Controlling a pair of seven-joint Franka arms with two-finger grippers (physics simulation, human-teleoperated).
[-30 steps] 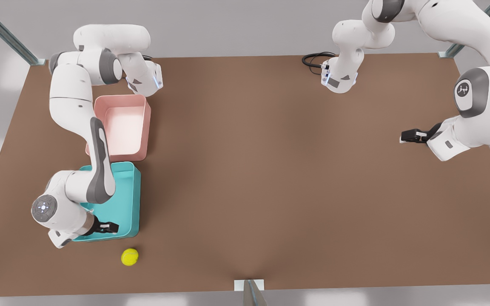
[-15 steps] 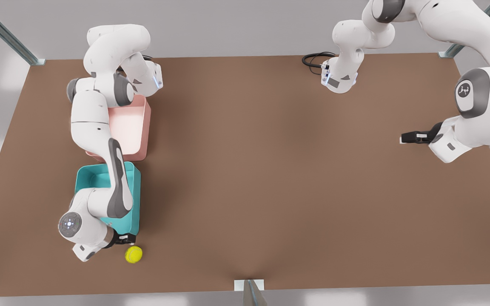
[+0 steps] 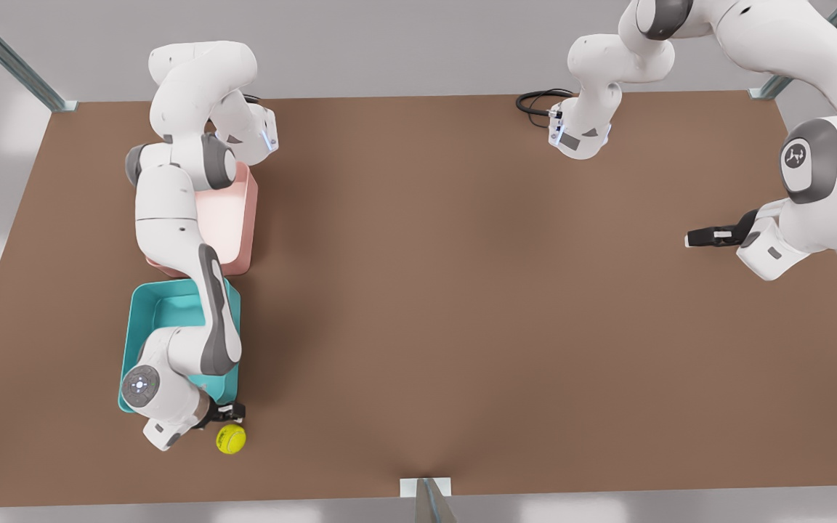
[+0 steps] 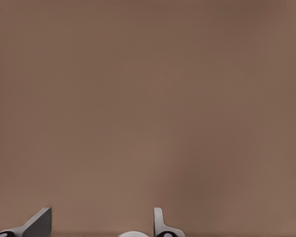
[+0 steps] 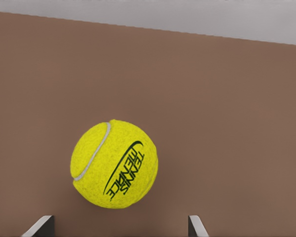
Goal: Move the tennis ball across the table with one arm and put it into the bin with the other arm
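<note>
One arm has swung off the bin [image 3: 141, 319] in the front view, bringing the right gripper [image 3: 231, 414] just above the tennis ball [image 3: 230, 439], which rests on the table [image 3: 462, 290] beside the teal tub: the pickup looks imminent. Far right, the left gripper [image 3: 702, 237] waits. Left wrist view: fingers [image 4: 39, 222] apart, holding nothing. Right wrist view: fingertips [image 5: 39, 224] spread wide (nothing gripped), ball [image 5: 114, 164] just ahead.
</note>
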